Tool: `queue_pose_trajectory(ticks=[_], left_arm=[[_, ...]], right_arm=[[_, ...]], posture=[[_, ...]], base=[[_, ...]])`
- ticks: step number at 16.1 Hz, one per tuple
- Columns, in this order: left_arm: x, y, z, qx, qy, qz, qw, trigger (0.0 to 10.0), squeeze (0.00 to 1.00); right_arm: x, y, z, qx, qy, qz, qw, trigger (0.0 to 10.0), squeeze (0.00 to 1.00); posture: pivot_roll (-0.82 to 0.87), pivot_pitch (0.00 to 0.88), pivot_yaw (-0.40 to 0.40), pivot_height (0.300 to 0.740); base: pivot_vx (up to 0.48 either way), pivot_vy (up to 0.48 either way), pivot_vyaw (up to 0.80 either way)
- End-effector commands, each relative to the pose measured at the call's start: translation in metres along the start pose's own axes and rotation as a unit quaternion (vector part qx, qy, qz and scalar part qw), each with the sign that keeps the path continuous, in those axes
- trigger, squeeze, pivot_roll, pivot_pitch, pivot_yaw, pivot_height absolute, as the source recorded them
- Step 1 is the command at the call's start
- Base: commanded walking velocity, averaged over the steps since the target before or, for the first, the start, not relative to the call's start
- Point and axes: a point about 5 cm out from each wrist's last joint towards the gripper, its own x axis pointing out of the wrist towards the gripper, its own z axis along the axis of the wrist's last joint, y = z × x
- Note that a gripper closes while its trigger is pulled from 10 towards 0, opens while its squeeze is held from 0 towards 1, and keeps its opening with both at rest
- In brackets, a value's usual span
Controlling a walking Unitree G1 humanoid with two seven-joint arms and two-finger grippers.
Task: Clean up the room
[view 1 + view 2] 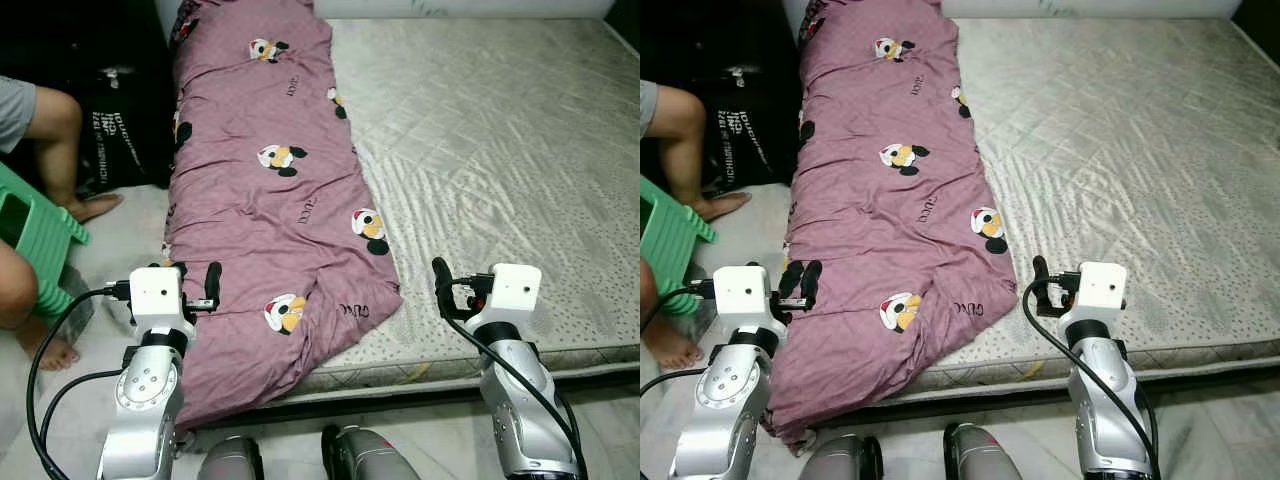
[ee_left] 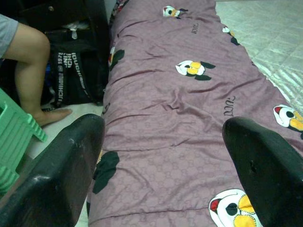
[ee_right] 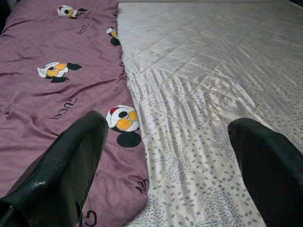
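**Purple quilt lying lengthwise on the bed, both pincers spread before it**

A purple cartoon-print quilt [image 1: 270, 190] runs along the mattress [image 1: 500, 150], its long axis leading away from the robot, its near end draped over the bed's foot edge. The left pincer [image 1: 200, 290], spread and empty, hovers over the quilt's near corner, level with the right pincer [image 1: 455, 285], spread above bare mattress beside the quilt. To the quilt's left sits a person [image 1: 40, 130] by a green stool [image 1: 30, 235].

Both arms reach forward, left end effector [image 2: 163, 165] and right end effector [image 3: 168, 161] spread wide, holding nothing.
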Motion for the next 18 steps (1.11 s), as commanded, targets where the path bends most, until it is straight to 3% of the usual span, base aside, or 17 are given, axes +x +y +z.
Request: queue_pose_trajectory(ticks=[1,12,18], left_arm=[[-0.0043,0.0037,0.0019,0.003,-0.002,0.004,1.0,10.0,0.0],[-0.0049,0.0009,0.0037,-0.012,0.003,0.021,1.0,10.0,0.0],[-0.0022,-0.0009,0.0046,0.0,0.004,0.024,1.0,10.0,0.0]], right_arm=[[-0.0028,0.0007,0.0007,0.007,0.003,0.009,1.0,10.0,0.0],[-0.0039,0.0024,0.0011,0.014,0.007,0.022,1.0,10.0,0.0],[-0.0016,0.0028,0.002,0.013,0.007,0.023,1.0,10.0,0.0]], posture=[[-0.03,0.211,-0.015,0.74],[-0.03,0.218,-0.02,0.655],[-0.03,0.212,-0.024,0.645]], base=[[0.0,0.0,0.0],[0.0,0.0,0.0],[0.0,0.0,0.0]])
